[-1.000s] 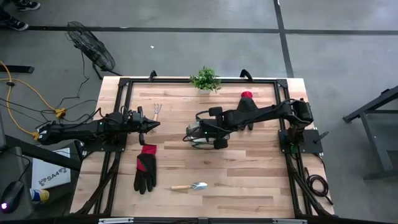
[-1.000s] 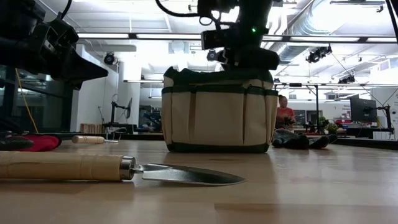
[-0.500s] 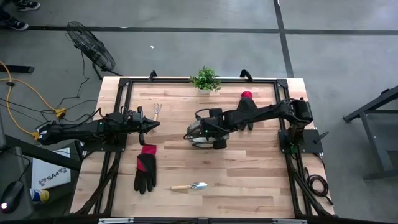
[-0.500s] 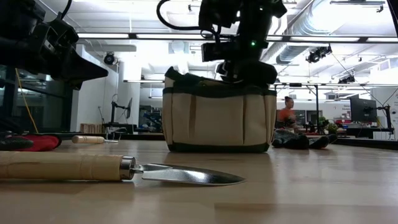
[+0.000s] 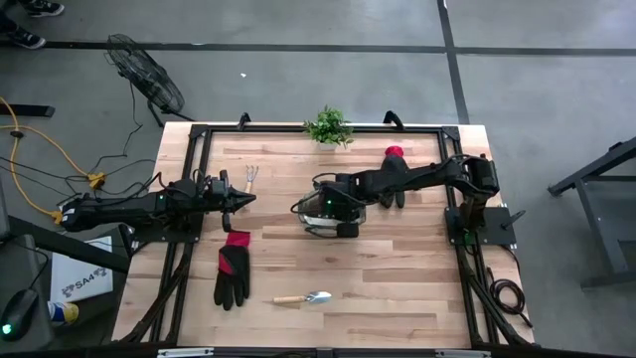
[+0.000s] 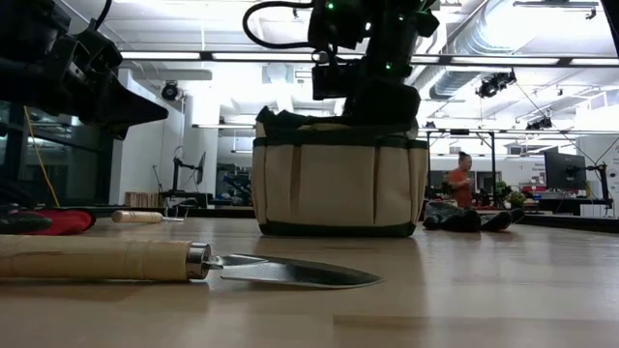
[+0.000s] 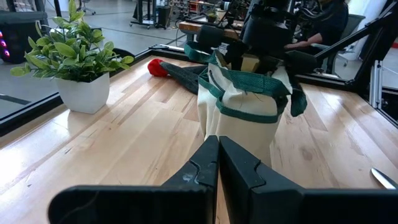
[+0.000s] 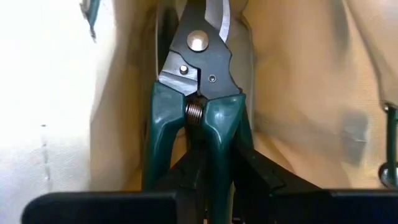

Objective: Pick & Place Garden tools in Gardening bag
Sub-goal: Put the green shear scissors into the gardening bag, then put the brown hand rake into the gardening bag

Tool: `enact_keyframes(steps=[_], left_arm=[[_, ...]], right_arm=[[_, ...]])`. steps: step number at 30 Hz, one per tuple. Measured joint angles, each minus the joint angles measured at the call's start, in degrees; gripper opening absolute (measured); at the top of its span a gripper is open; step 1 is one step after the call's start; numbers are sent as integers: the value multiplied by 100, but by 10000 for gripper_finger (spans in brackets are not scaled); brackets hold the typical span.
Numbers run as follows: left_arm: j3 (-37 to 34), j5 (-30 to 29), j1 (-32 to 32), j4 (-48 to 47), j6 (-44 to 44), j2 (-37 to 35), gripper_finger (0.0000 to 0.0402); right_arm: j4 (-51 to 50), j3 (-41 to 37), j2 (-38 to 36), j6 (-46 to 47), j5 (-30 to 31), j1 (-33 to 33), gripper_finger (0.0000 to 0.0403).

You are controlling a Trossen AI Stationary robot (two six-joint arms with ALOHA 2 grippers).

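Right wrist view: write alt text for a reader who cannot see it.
Green-handled pruning shears hang blade-first inside the khaki gardening bag, fabric close on both sides. The right pincer sits at the handles; its dark fingers are between and behind them.

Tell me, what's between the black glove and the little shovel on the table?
Nothing. In the high view, only bare wood lies between the glove and the trowel.

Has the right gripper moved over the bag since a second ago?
Yes. In the low view the right gripper has moved a little lower into the bag, pruning shears between its fingers.
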Motion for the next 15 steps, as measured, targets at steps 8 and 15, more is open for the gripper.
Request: enact_keyframes(steps=[8, 15], left_arm=[[0, -2, 0, -1, 0, -1, 10], [0, -2, 0, 0, 0, -1, 10]], right_arm=[[-4, 0, 0, 119, 4, -10, 70], [-7, 0, -2, 173, 10, -10, 87]])
